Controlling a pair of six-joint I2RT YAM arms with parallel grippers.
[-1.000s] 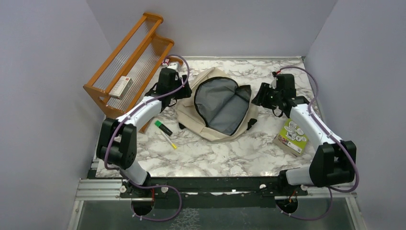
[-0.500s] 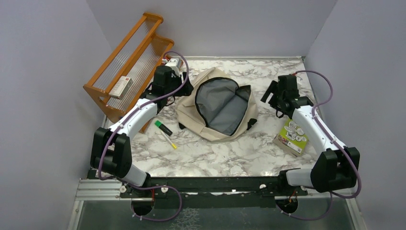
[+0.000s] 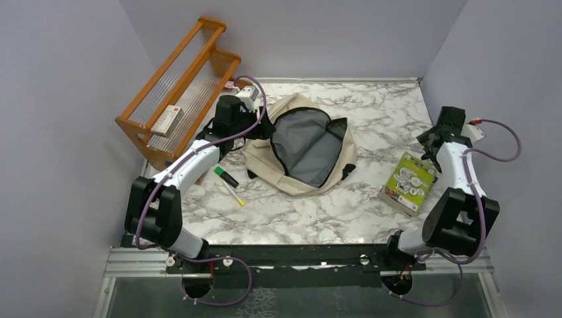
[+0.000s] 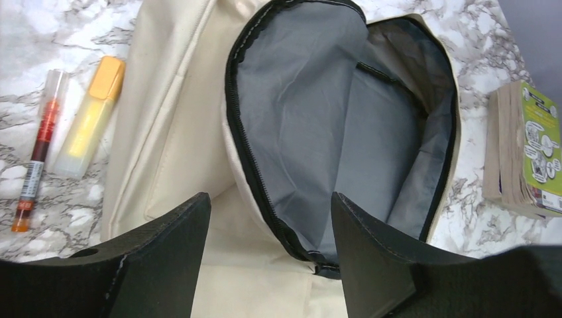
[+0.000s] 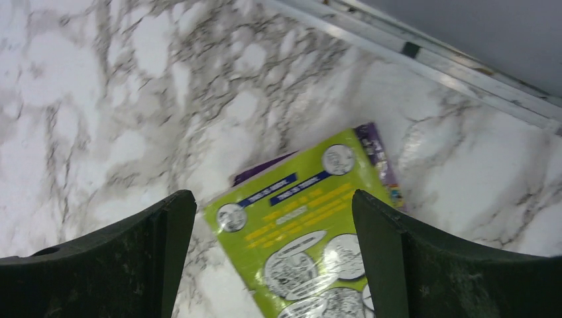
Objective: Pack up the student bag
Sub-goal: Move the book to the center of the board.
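on the white-and-grey marble table, boxed in by plain grey walls, your student bag lies unzipped at centre-back, near the wooden rack. your left wrist view shows a yellow highlighter and a red pen beside the bag, which the top view does not make out. there the left gripper stands with fingers apart over the zipper rim, while your right gripper, jaws spread wide and holding nothing, hangs over the green book.

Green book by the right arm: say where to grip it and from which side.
Likely best: bring the open right end effector in from the right and pinch the green book through its thickness, at its right long edge. It lies flat, cover up, and its thick page block gives upright side faces.
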